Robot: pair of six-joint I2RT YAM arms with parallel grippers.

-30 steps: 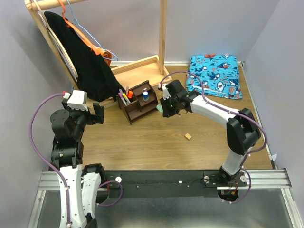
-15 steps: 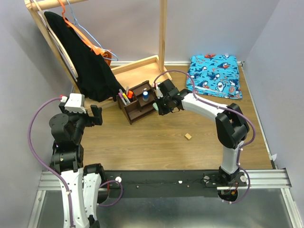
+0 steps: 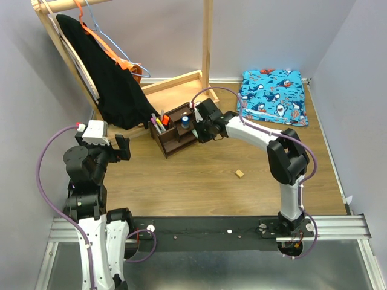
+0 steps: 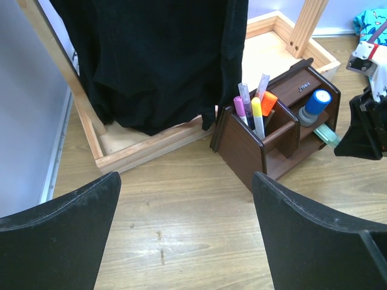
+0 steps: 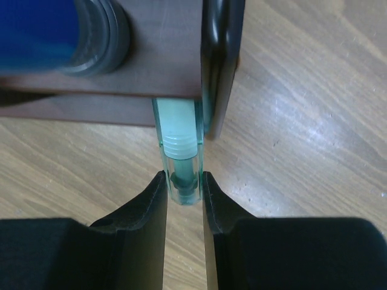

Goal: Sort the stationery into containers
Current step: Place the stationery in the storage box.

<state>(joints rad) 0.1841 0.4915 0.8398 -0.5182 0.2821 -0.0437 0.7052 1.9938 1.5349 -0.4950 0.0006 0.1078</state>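
The dark brown organiser point(image 3: 172, 138) stands mid-table. Its back slot holds several pens point(image 4: 254, 107), and a blue-topped tube point(image 4: 315, 104) stands in a middle slot. My right gripper point(image 3: 201, 128) is shut on the tail of the mint-green highlighter point(image 5: 179, 158), whose front end lies inside the organiser's low front compartment point(image 5: 121, 99). The highlighter also shows in the left wrist view point(image 4: 326, 134). A tan eraser cube point(image 3: 240, 173) lies on the table to the right. My left gripper point(image 4: 186, 178) is open and empty, left of the organiser.
A pale wooden rack frame point(image 3: 175, 84) with a black garment point(image 3: 106, 75) and an orange hanger point(image 3: 124, 62) stands behind the organiser. A blue shark-print cloth point(image 3: 273, 96) lies at the back right.
My right gripper has moved left to the organiser, carrying the highlighter into the low front compartment. The left arm has shifted only slightly.
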